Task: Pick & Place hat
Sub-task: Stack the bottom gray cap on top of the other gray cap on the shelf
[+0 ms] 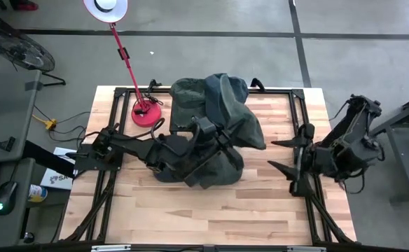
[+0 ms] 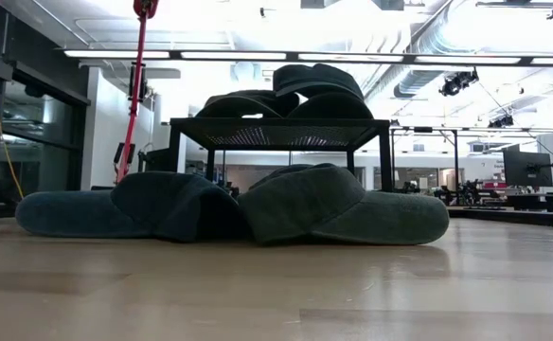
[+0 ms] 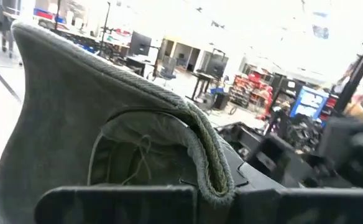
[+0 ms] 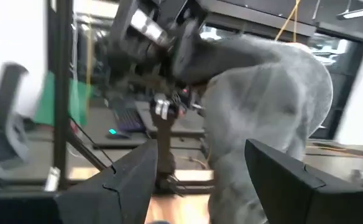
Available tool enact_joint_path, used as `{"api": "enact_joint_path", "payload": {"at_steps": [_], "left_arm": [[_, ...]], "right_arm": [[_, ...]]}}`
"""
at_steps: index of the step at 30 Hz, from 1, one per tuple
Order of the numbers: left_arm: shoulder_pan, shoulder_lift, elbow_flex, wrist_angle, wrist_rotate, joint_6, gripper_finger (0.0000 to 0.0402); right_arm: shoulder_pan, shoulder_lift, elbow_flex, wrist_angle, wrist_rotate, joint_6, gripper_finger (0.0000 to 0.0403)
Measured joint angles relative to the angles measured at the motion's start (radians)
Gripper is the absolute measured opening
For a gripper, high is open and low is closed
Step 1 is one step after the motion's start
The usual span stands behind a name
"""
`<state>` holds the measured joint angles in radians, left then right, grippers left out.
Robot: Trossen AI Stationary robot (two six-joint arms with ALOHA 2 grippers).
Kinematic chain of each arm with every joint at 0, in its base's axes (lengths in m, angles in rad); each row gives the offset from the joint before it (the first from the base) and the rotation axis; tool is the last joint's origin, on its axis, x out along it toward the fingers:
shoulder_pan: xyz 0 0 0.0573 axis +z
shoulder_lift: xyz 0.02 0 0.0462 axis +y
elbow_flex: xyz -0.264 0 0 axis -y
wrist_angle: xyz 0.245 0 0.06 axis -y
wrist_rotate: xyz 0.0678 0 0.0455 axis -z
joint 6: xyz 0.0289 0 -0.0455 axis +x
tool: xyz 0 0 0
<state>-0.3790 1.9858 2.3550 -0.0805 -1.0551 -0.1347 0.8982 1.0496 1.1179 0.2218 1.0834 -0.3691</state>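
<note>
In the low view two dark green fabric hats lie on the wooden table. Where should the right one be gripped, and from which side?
Probably the brim of the right dark green fabric hat. It lies as a thin flat flap on the wooden table, while the crown is a wide soft dome. Come from its free outer side, since the other side touches the left dark green fabric hat.

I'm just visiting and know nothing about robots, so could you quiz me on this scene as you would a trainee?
1. True or false: the left gripper holds up a dark green hat.
2. The right gripper is: A) open, away from the hats; B) shut on a hat; C) under the table.
3. Fill in: the red lamp base stands near the table's ____ edge in the high view.

Key: 1 true; 2 A; 3 far (top).
</note>
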Motion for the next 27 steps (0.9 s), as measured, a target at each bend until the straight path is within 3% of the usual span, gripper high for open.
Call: {"api": "enact_joint_path", "payload": {"at_steps": [4,11,16,22,27], "left_arm": [[0.026,0.000,0.000,0.007,-0.001,0.000,0.0000],[0.053,0.000,0.000,0.010,-0.009,0.041,0.0000],[0.052,0.000,0.000,0.011,-0.010,0.107,0.0000],[0.052,0.000,0.000,0.047,0.003,0.209,0.0000],[0.046,0.000,0.000,0.134,0.021,0.345,0.0000]], "right_arm": [[-0.001,0.041,0.000,0.000,0.059,-0.017,0.0236],[0.015,0.090,-0.001,0.108,0.283,0.083,0.0236],[0.022,0.083,-0.001,0.172,0.264,0.388,0.0236],[-0.013,0.086,-0.001,0.166,0.129,0.839,0.0236],[-0.055,0.114,-0.001,0.175,0.138,1.134,0.0236]]}}
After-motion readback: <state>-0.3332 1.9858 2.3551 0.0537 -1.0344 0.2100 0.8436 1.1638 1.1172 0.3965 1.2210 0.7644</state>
